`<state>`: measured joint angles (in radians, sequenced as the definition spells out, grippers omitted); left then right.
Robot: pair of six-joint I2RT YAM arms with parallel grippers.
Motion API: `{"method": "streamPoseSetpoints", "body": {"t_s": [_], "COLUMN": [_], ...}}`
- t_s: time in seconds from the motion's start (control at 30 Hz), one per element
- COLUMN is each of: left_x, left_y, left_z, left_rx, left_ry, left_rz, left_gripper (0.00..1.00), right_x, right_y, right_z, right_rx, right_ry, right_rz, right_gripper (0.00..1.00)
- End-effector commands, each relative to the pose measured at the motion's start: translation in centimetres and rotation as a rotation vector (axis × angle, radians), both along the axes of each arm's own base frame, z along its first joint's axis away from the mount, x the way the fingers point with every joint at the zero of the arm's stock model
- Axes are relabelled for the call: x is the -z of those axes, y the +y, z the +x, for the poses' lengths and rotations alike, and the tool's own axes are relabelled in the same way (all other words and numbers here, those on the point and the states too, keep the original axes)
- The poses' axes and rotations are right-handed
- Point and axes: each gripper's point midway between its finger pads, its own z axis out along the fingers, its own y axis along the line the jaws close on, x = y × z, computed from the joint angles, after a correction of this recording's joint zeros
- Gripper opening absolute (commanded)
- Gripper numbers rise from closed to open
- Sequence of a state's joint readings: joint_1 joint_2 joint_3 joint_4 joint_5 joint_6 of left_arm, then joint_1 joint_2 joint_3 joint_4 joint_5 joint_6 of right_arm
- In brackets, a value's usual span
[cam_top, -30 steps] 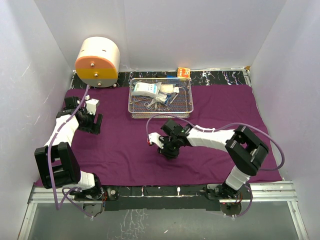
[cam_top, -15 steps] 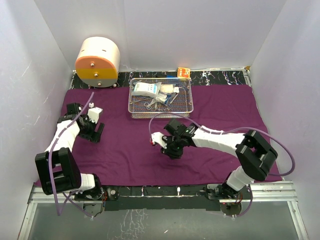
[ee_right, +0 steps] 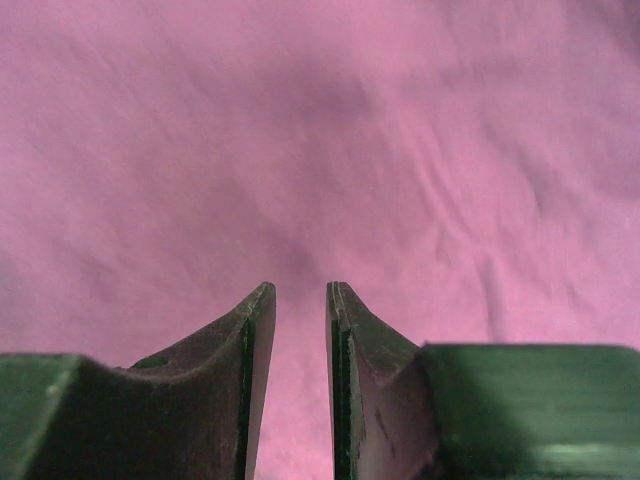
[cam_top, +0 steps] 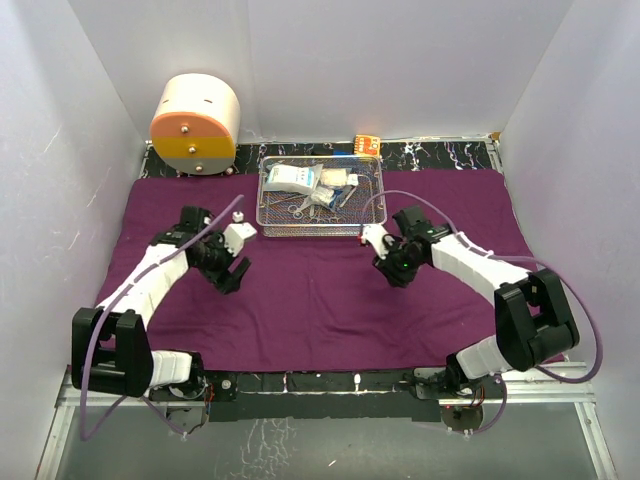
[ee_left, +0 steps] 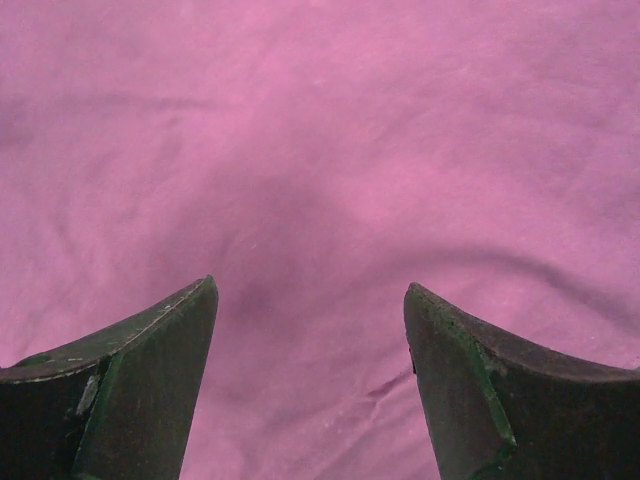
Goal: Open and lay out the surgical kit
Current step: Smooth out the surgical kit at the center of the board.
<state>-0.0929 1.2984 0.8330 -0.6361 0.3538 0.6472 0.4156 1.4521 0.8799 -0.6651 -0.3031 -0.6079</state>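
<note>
1. Top external view: purple cloth [cam_top: 320, 300] lies spread flat over the table. The wire tray [cam_top: 310, 231] sits on its far middle part, holding white packets [cam_top: 293, 178] and steel instruments [cam_top: 300, 208].
2. Same view: left gripper [cam_top: 232, 272] is over the cloth, near the tray's near-left corner. Right gripper [cam_top: 390, 270] is near the near-right corner. Neither touches the tray.
3. Only this view shows the cream-and-orange drum [cam_top: 195, 123] at far left and a small orange item [cam_top: 366, 143] behind the tray.
4. Left wrist view: only cloth and the two dark fingers [ee_left: 150, 380] show. They are spread wide, with nothing between them.
5. Right wrist view: fingers [ee_right: 240, 350] stand close together, with a narrow slit of bare cloth between them and nothing gripped. The overhead view cannot resolve this gap.
</note>
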Motion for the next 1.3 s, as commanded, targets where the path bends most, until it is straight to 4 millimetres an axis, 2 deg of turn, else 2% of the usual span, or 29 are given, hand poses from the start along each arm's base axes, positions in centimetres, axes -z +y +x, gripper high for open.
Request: {"method": "streamPoseSetpoints", "body": {"t_s": [0.0,0.1,0.27,0.7,0.83,0.97,1.07,1.27], "left_x": [1.0,2.8,4.7,6.3,5.8,4.0,2.1,-0.1], "left_y": [-3.1,-3.0,-1.9,0.8,0.6,-0.8,-2.2,-3.7], "left_z": [-1.4,-2.5,-4.1,-8.3,-9.1,-8.5,-7.6,-6.5], "left_rx": [0.130,0.185,0.232,0.322,0.340,0.332,0.324,0.319], "left_ry": [0.008,0.033,0.094,0.258,0.289,0.266,0.222,0.149], "left_rz": [-0.013,0.044,0.119,0.269,0.269,0.201,0.138,0.065], "left_gripper": [0.73,0.73,0.73,0.74,0.74,0.74,0.74,0.77], "right_x": [0.1,1.3,2.5,3.3,2.7,1.2,0.8,1.6], "right_y": [-4.9,-7.5,-9.5,-11.3,-11.6,-12.1,-13.8,-18.7], "right_z": [-1.0,-2.2,-3.7,-6.8,-6.9,-5.6,-4.9,-5.2], "right_rx": [0.021,0.046,0.054,0.010,0.015,0.048,0.078,0.174], "right_ry": [0.000,0.047,0.105,0.235,0.227,0.162,0.138,0.160], "right_rz": [-0.103,-0.157,-0.217,-0.304,-0.313,-0.290,-0.305,-0.309], "right_gripper": [0.26,0.26,0.26,0.26,0.26,0.26,0.26,0.26]}}
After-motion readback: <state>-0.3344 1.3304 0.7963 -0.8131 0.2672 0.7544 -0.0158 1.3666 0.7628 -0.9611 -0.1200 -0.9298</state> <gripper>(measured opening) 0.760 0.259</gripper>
